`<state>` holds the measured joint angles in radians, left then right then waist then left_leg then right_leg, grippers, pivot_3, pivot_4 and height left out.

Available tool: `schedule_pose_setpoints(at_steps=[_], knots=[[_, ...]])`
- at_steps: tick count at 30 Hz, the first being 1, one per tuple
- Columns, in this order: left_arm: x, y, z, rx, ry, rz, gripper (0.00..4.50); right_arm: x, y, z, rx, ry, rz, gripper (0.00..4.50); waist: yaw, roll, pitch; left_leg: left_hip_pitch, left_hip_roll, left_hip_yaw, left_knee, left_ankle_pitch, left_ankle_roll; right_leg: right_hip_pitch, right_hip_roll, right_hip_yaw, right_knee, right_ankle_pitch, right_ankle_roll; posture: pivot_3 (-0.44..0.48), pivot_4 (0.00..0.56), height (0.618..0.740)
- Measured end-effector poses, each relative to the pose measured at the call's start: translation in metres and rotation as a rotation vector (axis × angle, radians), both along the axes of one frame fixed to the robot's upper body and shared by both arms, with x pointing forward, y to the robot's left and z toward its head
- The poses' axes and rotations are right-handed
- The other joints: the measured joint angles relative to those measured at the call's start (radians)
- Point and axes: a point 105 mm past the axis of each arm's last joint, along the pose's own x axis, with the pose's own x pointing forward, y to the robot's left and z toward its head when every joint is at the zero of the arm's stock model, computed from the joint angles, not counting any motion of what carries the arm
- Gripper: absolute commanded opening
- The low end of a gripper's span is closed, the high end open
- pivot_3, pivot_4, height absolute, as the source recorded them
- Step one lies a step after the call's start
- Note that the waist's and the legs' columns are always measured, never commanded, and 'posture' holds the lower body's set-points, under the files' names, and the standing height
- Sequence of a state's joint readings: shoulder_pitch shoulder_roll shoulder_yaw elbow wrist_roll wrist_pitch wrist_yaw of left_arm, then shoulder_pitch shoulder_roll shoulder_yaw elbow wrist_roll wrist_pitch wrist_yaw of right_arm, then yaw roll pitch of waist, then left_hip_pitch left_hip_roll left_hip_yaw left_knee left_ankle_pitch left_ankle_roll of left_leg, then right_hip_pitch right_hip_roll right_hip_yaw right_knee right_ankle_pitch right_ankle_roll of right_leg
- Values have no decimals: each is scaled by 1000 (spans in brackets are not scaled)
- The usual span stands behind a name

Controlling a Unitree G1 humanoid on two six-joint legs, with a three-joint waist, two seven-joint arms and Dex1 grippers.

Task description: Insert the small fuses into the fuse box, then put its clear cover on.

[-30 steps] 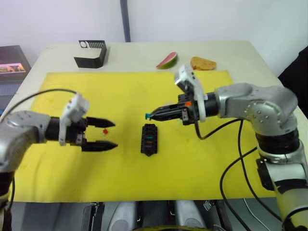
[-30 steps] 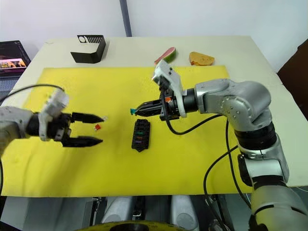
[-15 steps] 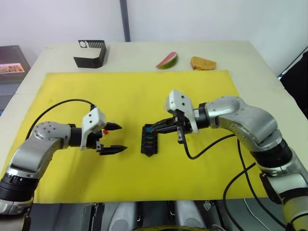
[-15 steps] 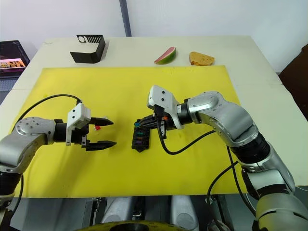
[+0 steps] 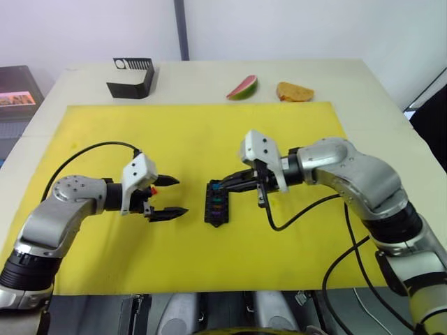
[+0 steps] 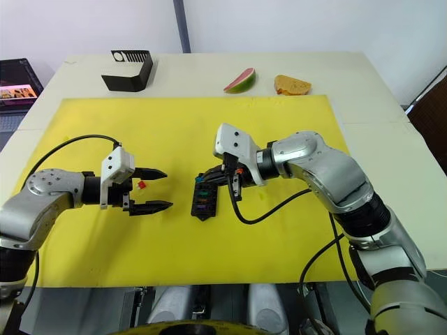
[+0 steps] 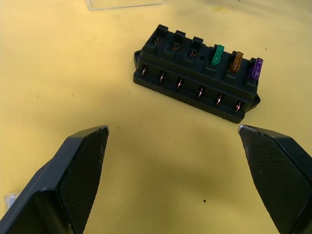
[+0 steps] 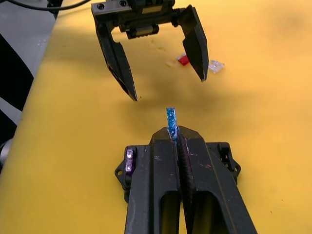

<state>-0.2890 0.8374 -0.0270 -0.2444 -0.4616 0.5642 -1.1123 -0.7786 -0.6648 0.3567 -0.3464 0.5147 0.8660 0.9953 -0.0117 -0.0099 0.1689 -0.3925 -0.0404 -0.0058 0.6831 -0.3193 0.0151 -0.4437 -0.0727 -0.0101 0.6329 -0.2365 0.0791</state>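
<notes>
On the yellow mat in the middle of the worktop, the fuse box [image 5: 216,202] lies between both arms, with green, orange and purple fuses [image 7: 236,62] already seated in one row. The right gripper [image 8: 171,127] hovers over it, jaws pinching a teal fuse [image 8: 170,119]. The left gripper [image 5: 170,197] waits just beside, jaws spread. Beyond it lies a red fuse [image 8: 183,60]. Nothing steadies the box, so an off-centre push could tip it or jam the blade.
</notes>
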Motion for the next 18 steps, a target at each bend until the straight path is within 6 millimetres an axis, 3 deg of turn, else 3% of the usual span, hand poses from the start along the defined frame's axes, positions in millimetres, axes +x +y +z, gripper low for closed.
schedule_pose_setpoints(at_steps=[12, 18], knots=[[-6, -10, 5, -1, -11, -46, 4477, 10, 2, -11, -34, -33, -3, 0, 0, 0, 0, 0, 0, 0, 0, 2, -3, 0, 0, 0, 0, 0, 0, 0, 150, 740], [-9, -24, 0, 6, 4, -113, 4477, 13, 5, -17, -40, -49, 32, 0, 0, 0, 0, 0, 0, 0, 1, 3, -5, 0, 1, 0, 0, 0, 0, 0, 150, 740]])
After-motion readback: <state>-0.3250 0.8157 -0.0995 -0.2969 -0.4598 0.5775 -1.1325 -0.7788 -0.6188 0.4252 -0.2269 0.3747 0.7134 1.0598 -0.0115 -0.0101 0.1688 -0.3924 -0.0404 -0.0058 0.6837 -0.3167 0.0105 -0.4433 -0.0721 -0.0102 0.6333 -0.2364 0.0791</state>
